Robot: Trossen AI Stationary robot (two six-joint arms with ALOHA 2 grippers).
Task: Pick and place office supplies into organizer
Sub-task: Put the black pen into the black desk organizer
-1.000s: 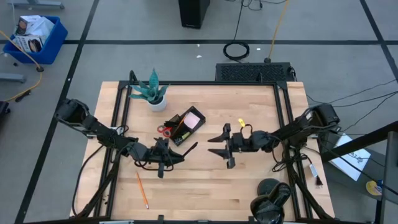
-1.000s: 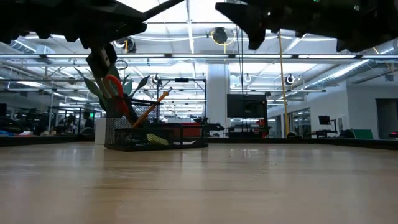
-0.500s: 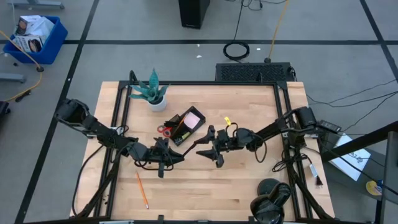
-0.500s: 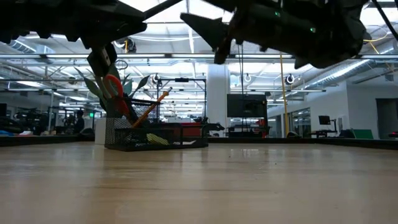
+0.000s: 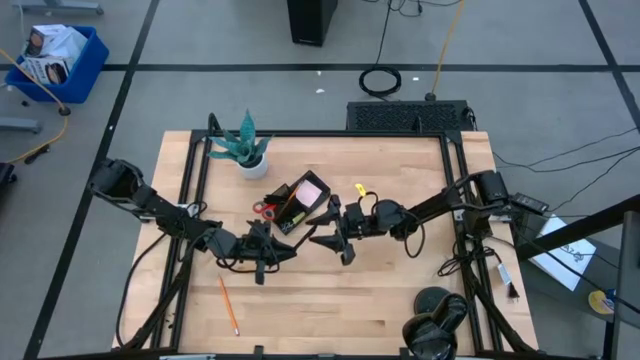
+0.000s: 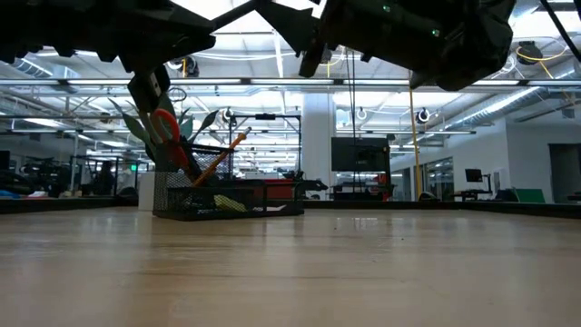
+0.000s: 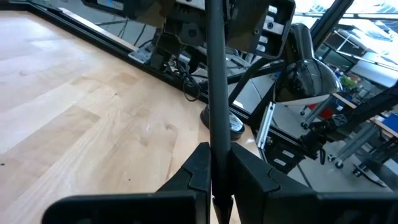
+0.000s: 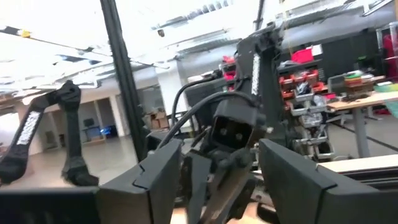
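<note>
High view places the left pincer [image 5: 283,250] left of centre and the spread right pincer [image 5: 333,229] beside the black organizer [image 5: 297,201] – left wrist view shows fingers [image 7: 200,169] pinching a black pen [image 7: 216,93].

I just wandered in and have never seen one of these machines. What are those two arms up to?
They are tidying desk items into the black organizer. The left hand is shut on a slim black pen, held above the table near the organizer. The right hand is open and empty, reaching toward that pen's tip. Red-handled scissors and a pink sticky-note pad sit in the organizer; an orange pencil lies loose on the table.
</note>
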